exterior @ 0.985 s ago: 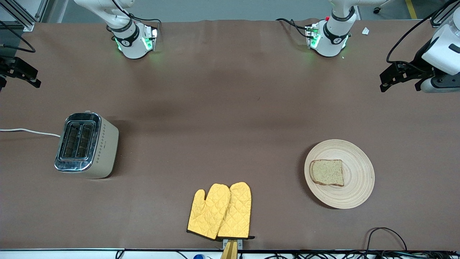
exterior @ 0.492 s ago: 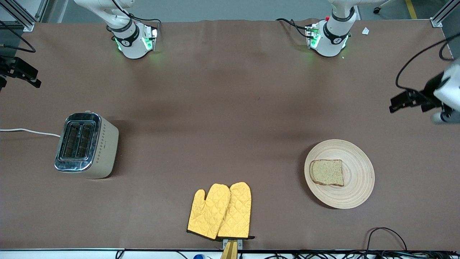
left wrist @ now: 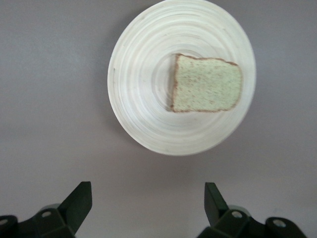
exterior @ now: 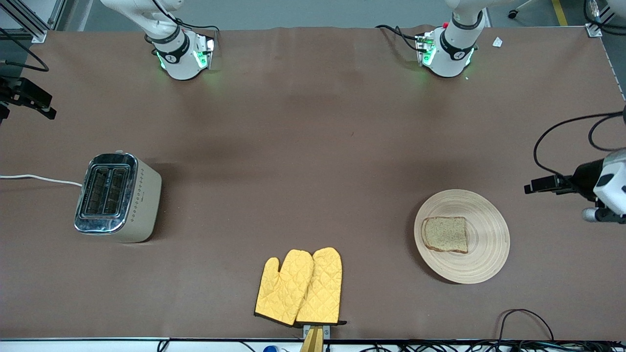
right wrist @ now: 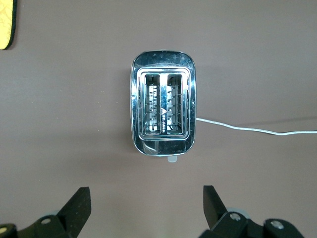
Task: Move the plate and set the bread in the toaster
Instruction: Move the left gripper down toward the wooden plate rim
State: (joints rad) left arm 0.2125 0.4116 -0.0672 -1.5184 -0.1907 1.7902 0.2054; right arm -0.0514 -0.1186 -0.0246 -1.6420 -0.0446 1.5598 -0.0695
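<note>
The beige wooden plate [exterior: 489, 244] lies toward the left arm's end of the table, with the slice of brown bread [exterior: 445, 234] flat on it. My left gripper [exterior: 535, 186] is open and empty over the bare table beside the plate, apart from it. In the left wrist view my left gripper [left wrist: 147, 187] faces the plate [left wrist: 143, 99] and the bread [left wrist: 207, 84]. The cream and chrome toaster [exterior: 117, 197] stands toward the right arm's end, both slots empty. My right gripper [exterior: 29, 105] waits there, open and empty. In the right wrist view my right gripper [right wrist: 146, 191] faces the toaster [right wrist: 163, 116].
A pair of yellow oven mitts [exterior: 301, 287] lies at the table's edge nearest the front camera, between toaster and plate; a corner of one shows in the right wrist view [right wrist: 6, 25]. The toaster's white cord [exterior: 39, 178] runs off the table's end. Black cables [exterior: 523, 318] lie near the plate.
My left gripper has swung along the left arm's end of the table, lower in the front view, to beside the plate. The right arm, plate, bread and toaster have not moved.
</note>
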